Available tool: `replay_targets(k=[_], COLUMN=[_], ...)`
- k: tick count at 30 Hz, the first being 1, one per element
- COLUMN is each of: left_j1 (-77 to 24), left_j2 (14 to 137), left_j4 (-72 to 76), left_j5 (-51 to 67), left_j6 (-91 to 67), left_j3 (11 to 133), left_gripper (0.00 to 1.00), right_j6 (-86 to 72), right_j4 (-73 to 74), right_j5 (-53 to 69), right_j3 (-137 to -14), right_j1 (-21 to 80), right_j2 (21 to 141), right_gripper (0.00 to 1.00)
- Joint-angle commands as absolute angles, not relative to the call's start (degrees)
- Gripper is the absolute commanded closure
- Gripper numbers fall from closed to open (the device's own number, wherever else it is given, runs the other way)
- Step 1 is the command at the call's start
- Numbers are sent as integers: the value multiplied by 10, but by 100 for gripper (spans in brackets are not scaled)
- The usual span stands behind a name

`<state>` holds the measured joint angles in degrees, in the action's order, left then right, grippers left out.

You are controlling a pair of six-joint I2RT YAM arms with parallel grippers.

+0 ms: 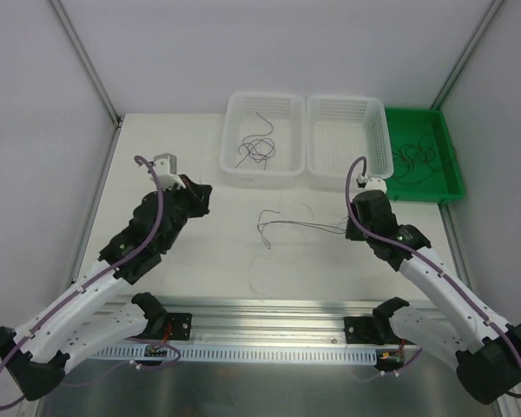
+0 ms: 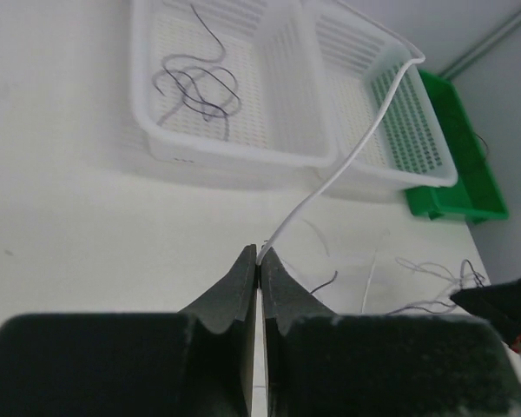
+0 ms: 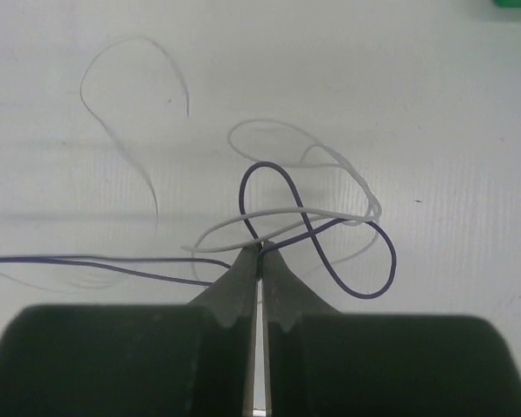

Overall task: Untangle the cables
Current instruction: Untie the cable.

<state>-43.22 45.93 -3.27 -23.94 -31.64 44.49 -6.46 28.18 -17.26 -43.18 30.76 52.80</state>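
Currently, your stock stands as follows.

Item: left claw (image 2: 259, 261). Closed, its tips pinching a white strand (image 2: 347, 165) that rises away toward the baskets.

Item: right claw (image 3: 260, 252). Closed at the edge of the knot (image 3: 308, 221), where a violet strand (image 3: 365, 287) loops across a pale one (image 3: 330, 156). You cannot tell which of the two it actually holds.

Item: cables (image 1: 273, 228), unsorted. On the table (image 1: 200, 269) between your two arms, strung out toward the right claw, with thinner loose curls lying beside them.

Item: left white basket (image 1: 234, 165). Contains a small heap of dark strands (image 1: 256, 149).

Item: green tray (image 1: 451, 187), far right. Contains more dark strands (image 1: 415, 161); whether these are loose or knotted is too fine to tell.

Item: second white basket (image 1: 347, 104), between the two.

Status, as a judgement: partly done. Some strands look sorted into containers, but the violet and pale loops remain crossed, so you have this knot to draw apart and its strands to put away.
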Motion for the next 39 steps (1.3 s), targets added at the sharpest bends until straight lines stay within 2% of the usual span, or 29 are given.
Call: replay_targets(k=[1,11,22,28,31,34,39], left_j1=[-383,-349,-302,-268,-262,-262,-263], left_j2=[419,410,453,483,490,481,477], left_j4=[-161,-281,-280,-276,-278,-280,-284], left_j5=[-258,-383,-547,-568,-530,-441,-321], left_j6=[-240,-118,68,88,61,8,-56], left_j3=[491,605,765,766,747,718,698], left_gripper=[100,100,100,100,100,100,100], right_j6=[-55,-55,-89,-81,-76,-70,-66], right_j4=[277,306,309,315,305,294,279], right_j5=[-149,-126,-91,-79,-35,6,47], right_j3=[-430,-425,-410,-408,-407,-404,-395], right_j1=[275,183,104,83,83,85,112], right_j2=[517,509,461,440,452,468,509], right_gripper=[99,99,99,99,98,97,89])
